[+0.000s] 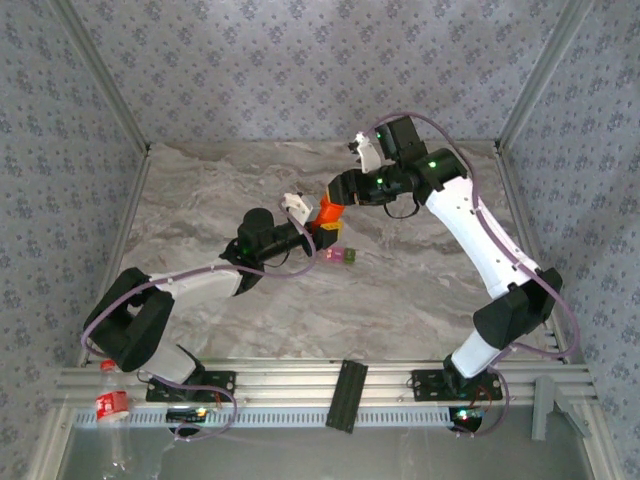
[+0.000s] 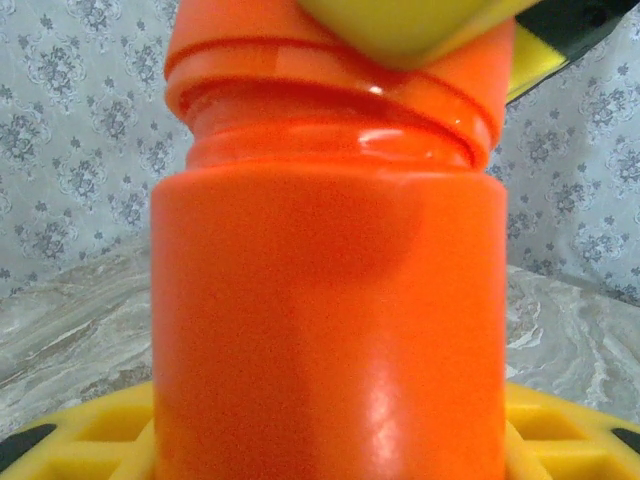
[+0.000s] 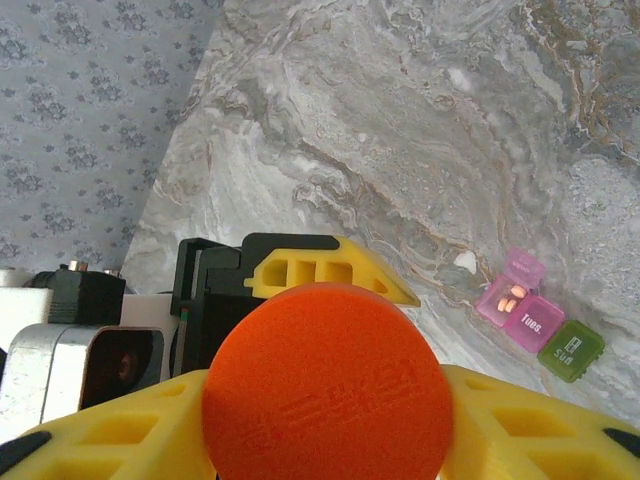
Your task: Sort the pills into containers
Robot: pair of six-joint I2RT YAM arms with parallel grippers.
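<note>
Marbled grey worktop (image 1: 420,290) carries the pink-and-olive paired containers (image 3: 540,325) near the orange cylindrical plastic bottle (image 2: 330,330); left gripper (image 1: 318,235) clamps its body, right gripper (image 1: 338,200) clamps its cap (image 3: 325,385), which should twist off level.

A grey-veined marble counter (image 1: 420,290) lay between walls of blue-grey patterned wallpaper (image 1: 300,70). Along its near edge ran a ribbed aluminium rail (image 1: 290,380), with a black plate (image 1: 347,395) lying tilted across it. A clear plastic bottle with a red label (image 1: 113,405) stood at the rail's left end, a grey bracket (image 1: 545,405) near its right.
</note>
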